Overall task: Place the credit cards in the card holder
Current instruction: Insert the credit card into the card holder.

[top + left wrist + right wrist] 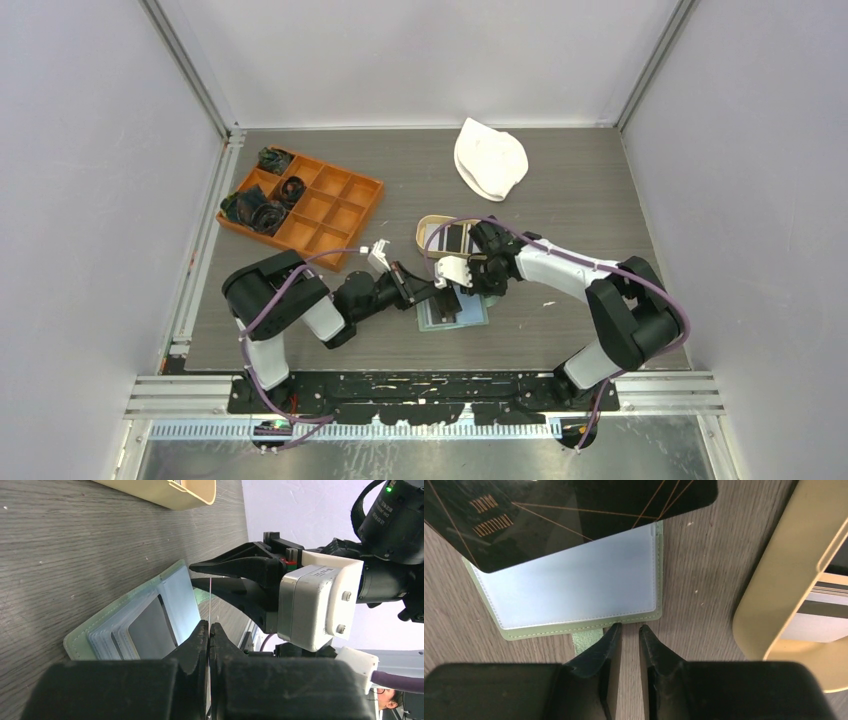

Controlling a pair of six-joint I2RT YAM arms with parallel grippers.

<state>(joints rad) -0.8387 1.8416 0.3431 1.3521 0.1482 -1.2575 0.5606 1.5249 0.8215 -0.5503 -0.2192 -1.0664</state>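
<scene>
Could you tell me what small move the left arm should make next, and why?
Probably slide the black card toward a pale pocket: the left gripper pinches it over the open card holder, whose edge the right gripper sits at.

The table [704,555] is matt grey wood-grain, faintly streaked. The holder [574,592] has a soft sage leather-look skin with pale stitching and smooth, frosted blue-grey plastic pockets. The black card [574,510] is glossy, with thin gold lines. The tray [774,595] is smooth tan plastic, the right pincer [630,630] matt black plastic, the box [330,215] matt orange plastic
</scene>
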